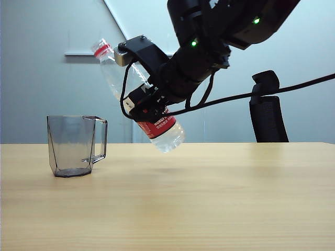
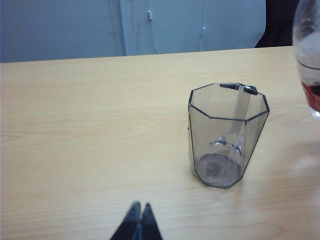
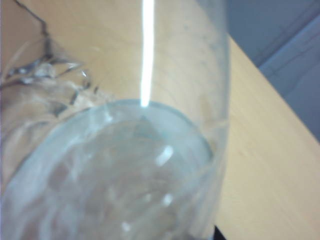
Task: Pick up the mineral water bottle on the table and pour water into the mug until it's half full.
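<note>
The mineral water bottle (image 1: 137, 94) hangs in the air at the centre of the exterior view, tilted with its red-ringed neck toward the upper left and its rounded base lower right, clear of the table (image 1: 209, 198). It is thin clear plastic, smooth and glossy, with a red-and-white label wrapped near the lower body. The right gripper (image 1: 149, 102), black and angular, is clamped around the bottle's middle just above the label. In the right wrist view the bottle (image 3: 125, 165) fills the frame as a blurred, glassy cylinder with a bright reflected streak, the water (image 3: 120, 180) showing a curved surface edge inside it.

The mug (image 1: 73, 146) stands upright on the table at the left of the exterior view, apart from the bottle, smoky grey and see-through, with flat facets and an angular handle facing right. It looks empty.

In the left wrist view the left gripper (image 2: 139, 220) shows at the bottom centre, its dark fingertips pressed together, holding nothing, above pale wood-grain; the mug (image 2: 227, 135) sits right of centre.
</note>
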Robot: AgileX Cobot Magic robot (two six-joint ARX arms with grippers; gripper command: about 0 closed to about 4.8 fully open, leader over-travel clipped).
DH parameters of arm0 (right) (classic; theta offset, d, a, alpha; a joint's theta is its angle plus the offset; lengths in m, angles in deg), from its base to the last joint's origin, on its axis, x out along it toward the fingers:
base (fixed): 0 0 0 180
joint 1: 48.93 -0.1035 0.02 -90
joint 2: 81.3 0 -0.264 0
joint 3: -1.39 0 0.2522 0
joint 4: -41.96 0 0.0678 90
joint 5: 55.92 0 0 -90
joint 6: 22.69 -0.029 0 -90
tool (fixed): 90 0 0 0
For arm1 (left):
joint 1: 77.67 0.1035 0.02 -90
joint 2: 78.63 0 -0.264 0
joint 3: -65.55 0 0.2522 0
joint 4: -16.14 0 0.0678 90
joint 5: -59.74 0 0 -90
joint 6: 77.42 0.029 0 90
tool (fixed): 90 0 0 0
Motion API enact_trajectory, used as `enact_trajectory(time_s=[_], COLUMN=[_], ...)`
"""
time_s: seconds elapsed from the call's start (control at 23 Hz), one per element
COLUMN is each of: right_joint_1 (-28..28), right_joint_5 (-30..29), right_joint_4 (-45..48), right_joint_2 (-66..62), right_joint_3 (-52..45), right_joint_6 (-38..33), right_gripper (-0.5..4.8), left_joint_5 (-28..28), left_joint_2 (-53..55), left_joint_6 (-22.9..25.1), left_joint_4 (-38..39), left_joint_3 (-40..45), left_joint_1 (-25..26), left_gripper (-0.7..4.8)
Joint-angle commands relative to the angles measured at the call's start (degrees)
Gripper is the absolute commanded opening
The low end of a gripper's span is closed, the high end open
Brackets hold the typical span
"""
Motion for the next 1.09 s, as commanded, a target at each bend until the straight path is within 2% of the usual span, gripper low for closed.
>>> enact_trajectory(time_s=[0.04, 0.22, 0.3, 0.65, 1.09], right_joint_1=[-0.15, -0.94, -1.29, -1.42, -1.4], right_joint_5=[2.25, 2.58, 4.76, 8.02, 8.33], right_joint_4=[2.82, 1.53, 1.68, 1.73, 2.1], right_joint_2=[-0.48, -1.68, -1.95, -2.23, -2.23], right_joint_3=[2.43, 4.42, 4.7, 4.72, 4.7], right_joint_6=[4.63, 10.21, 12.2, 19.67, 21.22], right_gripper=[2.6, 2.6, 2.6, 2.6, 2.6], left_joint_5=[-0.17, -0.17, -0.22, -0.22, -0.22], left_joint_2=[0.07, 0.07, 0.07, 0.07, 0.07], left_joint_6=[-0.17, -0.17, -0.2, -0.17, -0.17], left_joint_4=[-0.76, -0.76, -0.79, -0.76, -0.76], left_joint_3=[-0.11, -0.13, -0.13, -0.13, -0.13], left_joint_1=[-0.17, -3.23, -4.28, -4.9, -4.9], left_gripper=[-0.02, -0.02, -0.02, -0.02, -0.02])
